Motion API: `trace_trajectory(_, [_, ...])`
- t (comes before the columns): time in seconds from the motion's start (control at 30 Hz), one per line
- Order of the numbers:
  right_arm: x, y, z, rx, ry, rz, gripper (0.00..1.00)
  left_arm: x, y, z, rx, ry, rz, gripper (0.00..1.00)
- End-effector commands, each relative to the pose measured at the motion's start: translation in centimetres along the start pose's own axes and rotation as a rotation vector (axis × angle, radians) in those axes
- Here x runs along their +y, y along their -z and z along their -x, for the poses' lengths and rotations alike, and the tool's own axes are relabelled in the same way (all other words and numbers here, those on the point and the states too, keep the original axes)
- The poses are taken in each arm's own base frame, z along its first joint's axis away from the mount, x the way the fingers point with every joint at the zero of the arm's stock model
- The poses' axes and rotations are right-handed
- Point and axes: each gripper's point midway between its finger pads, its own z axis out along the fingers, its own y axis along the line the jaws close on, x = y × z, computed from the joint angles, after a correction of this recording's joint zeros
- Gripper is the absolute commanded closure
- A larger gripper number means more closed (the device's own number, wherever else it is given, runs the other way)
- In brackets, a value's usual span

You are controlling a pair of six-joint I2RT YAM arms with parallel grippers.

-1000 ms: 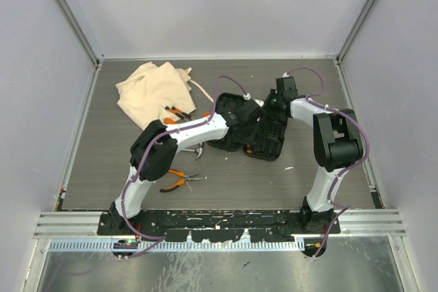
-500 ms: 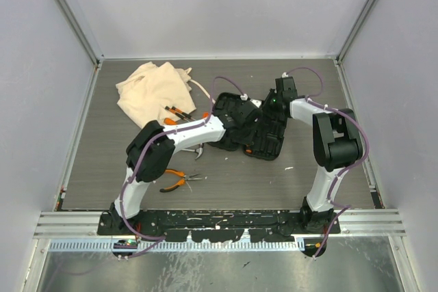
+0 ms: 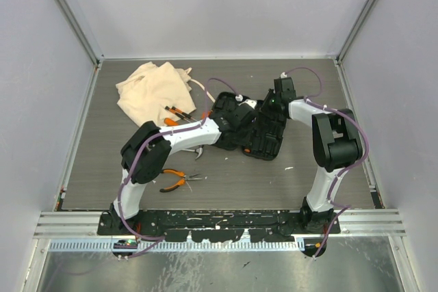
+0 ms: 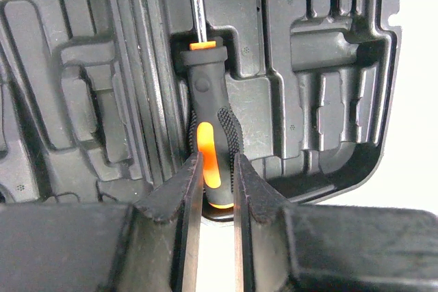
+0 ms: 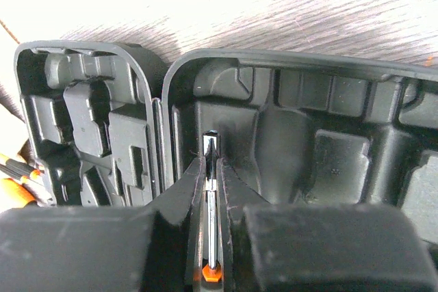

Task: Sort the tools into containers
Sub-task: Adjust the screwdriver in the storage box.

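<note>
An overhead view shows a grey wood-grain table with two robot arms reaching in from its near edge and meeting over a black plastic tool case. The case lies open near the table's centre, both moulded halves facing up.

In the left wrist view, the left gripper is over a screwdriver, not yet gripping it. Its two fingers are just above the orange-and-black handle, near the butt end. The handle sits in a moulded recess of the case, and its thin steel shaft runs away from the camera, out of the top of the view.

In the right wrist view, the right gripper is closed on a thin steel shaft with an orange collar at its base. The flat tip pokes out just past the fingertips, over one half of the case close to the hinge. The collar matches the one on the handle under the left gripper. The overhead view is too small to show the screwdriver itself.

A crumpled beige cloth bag lies at the far left of the table. Two more screwdrivers lie just beside its near edge. Orange-handled pliers lie nearer the arm bases, well apart from the case. A hammer lies between the pliers and the case — only part of it shows from under the left arm.
</note>
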Motion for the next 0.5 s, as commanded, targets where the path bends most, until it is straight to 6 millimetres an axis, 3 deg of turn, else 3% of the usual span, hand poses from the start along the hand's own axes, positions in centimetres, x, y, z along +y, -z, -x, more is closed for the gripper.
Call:
trace_trajectory(0.0, [-7.6, -1.7, -3.6, 0.072, 0.053, -0.297, 0.93, 3.1, 0.9, -5.6, 0.193, -0.037, 0.104, 0.80])
trace_trajectory(0.1, [-8.7, -1.7, -4.0, 0.078, 0.083, -0.361, 0.99, 3.0, 0.8, -5.7, 0.196, -0.036, 0.104, 0.80])
trace_trajectory(0.47, [-10.5, -1.0, -4.2, 0.107, 0.174, -0.533, 0.99, 3.3, 1.3, -5.7, 0.199, -0.053, 0.116, 0.83])
